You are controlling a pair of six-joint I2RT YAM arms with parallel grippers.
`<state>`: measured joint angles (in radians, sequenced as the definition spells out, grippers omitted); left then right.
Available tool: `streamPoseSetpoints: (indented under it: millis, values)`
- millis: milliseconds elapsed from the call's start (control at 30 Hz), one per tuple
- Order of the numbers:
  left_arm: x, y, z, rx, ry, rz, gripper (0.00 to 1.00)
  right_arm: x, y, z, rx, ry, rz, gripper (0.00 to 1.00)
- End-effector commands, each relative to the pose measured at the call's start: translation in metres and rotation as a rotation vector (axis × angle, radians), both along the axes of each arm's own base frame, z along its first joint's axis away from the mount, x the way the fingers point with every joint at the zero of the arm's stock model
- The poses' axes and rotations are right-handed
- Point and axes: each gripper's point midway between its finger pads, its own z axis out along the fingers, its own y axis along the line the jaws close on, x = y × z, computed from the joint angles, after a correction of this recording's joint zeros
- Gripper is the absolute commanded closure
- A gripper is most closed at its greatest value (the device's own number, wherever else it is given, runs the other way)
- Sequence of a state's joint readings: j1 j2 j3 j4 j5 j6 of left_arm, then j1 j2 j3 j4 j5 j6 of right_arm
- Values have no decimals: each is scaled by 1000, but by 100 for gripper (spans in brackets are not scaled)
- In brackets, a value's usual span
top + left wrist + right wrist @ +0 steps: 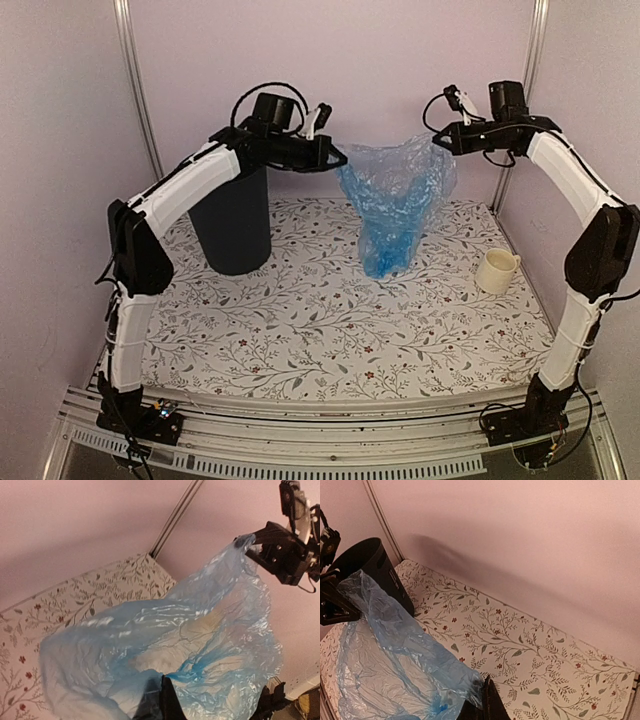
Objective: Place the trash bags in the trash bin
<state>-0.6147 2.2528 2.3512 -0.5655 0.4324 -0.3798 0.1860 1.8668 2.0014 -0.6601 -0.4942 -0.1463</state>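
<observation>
A thin, crinkly, translucent light-blue plastic bag (pixel 395 205) hangs in the air at the back of the floral-patterned table (pixel 300 330), strung between the two arms. The left gripper (pixel 338 158) is clenched on one upper edge of it and the right gripper (pixel 440 140) is pinched on the opposite corner. Each wrist camera shows the other arm's fingers closed on the film. The mouth sags between them and the body tapers to a bunched tail. From above I cannot quite tell whether that tail brushes the tabletop or hangs just clear of it.

The tall round dark navy-black plastic bin (pixel 235 230) stands upright to the left, partly behind the left arm and well apart from the bag. A small cream mug (pixel 497 270) sits off to the right, out of the way.

The bag looks nearly weightless and entirely limp. It will fold, billow and trail rather than keep any shape, and the film seems slick enough to creep out of a light pinch. The rim is the sensible place to hold, as both arms do, with several gathered layers between the pads rather than a single sheet. Carried over the bin, the dangling tail should go in first. The loose upper folds may catch on the rim or drape outside it.
</observation>
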Motion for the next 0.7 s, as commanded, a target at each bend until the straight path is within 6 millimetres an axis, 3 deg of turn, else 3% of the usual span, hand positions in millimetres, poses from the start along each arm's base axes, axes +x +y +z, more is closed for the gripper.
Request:
streamPoseSetpoints:
  millis: [0, 67, 133, 167, 233, 300, 367, 400, 467, 500, 533, 567, 600, 633, 667]
  values:
    - [-32, 27, 183, -189, -416, 8, 100, -47, 20, 147, 41, -376, 27, 99]
    - [-55, 39, 229, -222, -568, 47, 100, -76, 25, 187, 22, -515, 70, 99]
    - [-93, 59, 281, -251, -731, 104, 100, -103, 23, 220, 38, -607, 95, 99]
    - [-105, 60, 286, -237, -779, 113, 100, -118, 22, 236, 47, -649, 114, 99]
    - [-125, 60, 290, -203, -871, 131, 100, -140, 25, 249, 41, -691, 170, 98]
    - [-125, 57, 268, -155, -894, 156, 100, -146, 30, 236, 25, -668, 225, 98]
    - [-104, 53, 216, -72, -861, 194, 100, -130, 35, 190, -2, -585, 239, 99]
    - [-86, 51, 175, -3, -826, 217, 100, -114, 35, 159, -18, -538, 210, 98]
    - [-52, 49, 83, 119, -689, 227, 100, -68, 22, 76, -82, -426, 54, 99]
    - [-42, 46, 36, 168, -598, 200, 100, -51, 16, 21, -115, -322, -2, 99]
    - [-38, 44, 3, 190, -513, 174, 100, -43, 13, -31, -147, -212, -13, 99]
    - [-42, 40, -25, 197, -442, 131, 100, -45, 14, -71, -157, -101, 9, 99]
    - [-50, 37, -38, 193, -404, 100, 100, -54, 19, -96, -149, -14, 56, 99]
    - [-62, 37, -32, 180, -419, 89, 100, -67, 26, -106, -125, 35, 111, 98]
    - [-74, 36, -25, 177, -452, 84, 100, -81, 32, -102, -93, 35, 168, 98]
